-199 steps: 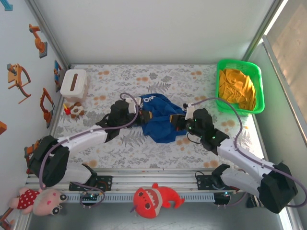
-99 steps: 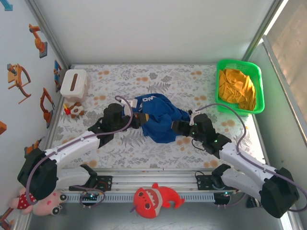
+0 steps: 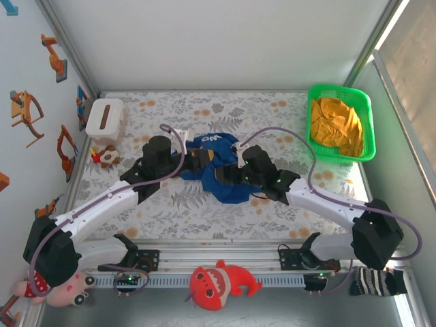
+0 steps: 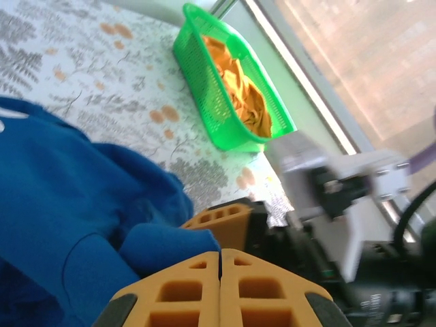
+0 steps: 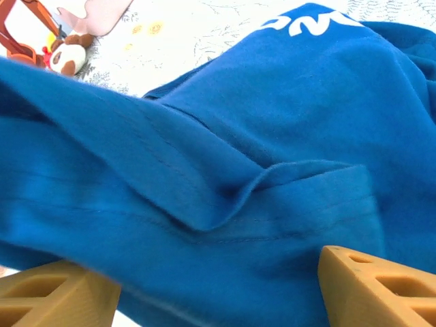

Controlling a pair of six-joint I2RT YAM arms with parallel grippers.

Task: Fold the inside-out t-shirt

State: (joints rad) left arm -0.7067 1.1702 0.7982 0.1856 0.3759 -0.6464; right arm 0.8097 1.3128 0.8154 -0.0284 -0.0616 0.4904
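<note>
Tissue box left, green basket right of t-shirt.

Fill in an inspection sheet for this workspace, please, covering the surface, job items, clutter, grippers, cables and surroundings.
Surface: floral-patterned table cover, flat.
Job's things: blue t-shirt, crumpled mid-table, white lettering showing, not yet folded.
Clutter: white tissue box and small plush toy at far left; green basket at far right, holding an orange garment.
Grippers: left gripper, jaws shut beside the cloth, but whether they pinch it cannot be told; right gripper, jaws open, with shirt fabric draped between them.
Cables: a purple cable loops above each arm.
Surroundings: white walls; red shark plush and pink doll below the near rail.
</note>
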